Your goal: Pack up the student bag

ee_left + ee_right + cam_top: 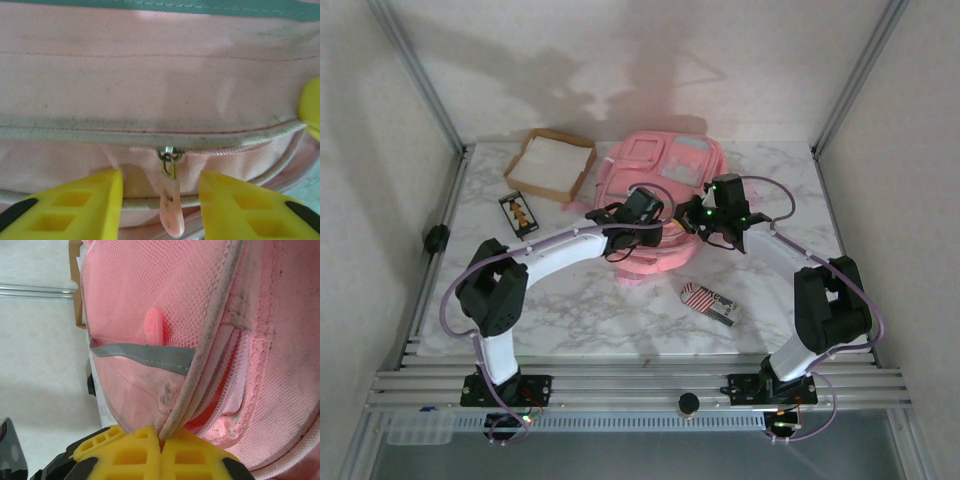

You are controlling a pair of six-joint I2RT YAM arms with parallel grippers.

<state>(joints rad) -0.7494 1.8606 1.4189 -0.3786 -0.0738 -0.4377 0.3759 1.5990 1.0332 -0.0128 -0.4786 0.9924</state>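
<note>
The student bag point(665, 170) lies near the tabletop's point(580, 300) far edge. The left gripper point(160, 192), jaws apart, straddles its zip pull point(170, 212); the right gripper point(161, 442), jaws together, pinches its piped seam point(200, 375).

I count one large pink fabric backpack point(665, 165) at my right jaws and one pink zip pull point(170, 210) between my left jaws. Left of the jaws are one shallow brown cardboard box point(552, 165) and one small dark card point(518, 212). Nearer than the jaws is one red-and-white striped packet point(707, 302).

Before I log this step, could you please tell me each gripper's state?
Left gripper: open, the zip pull hanging between its fingers.
Right gripper: shut on the piped edge of the student bag.
</note>
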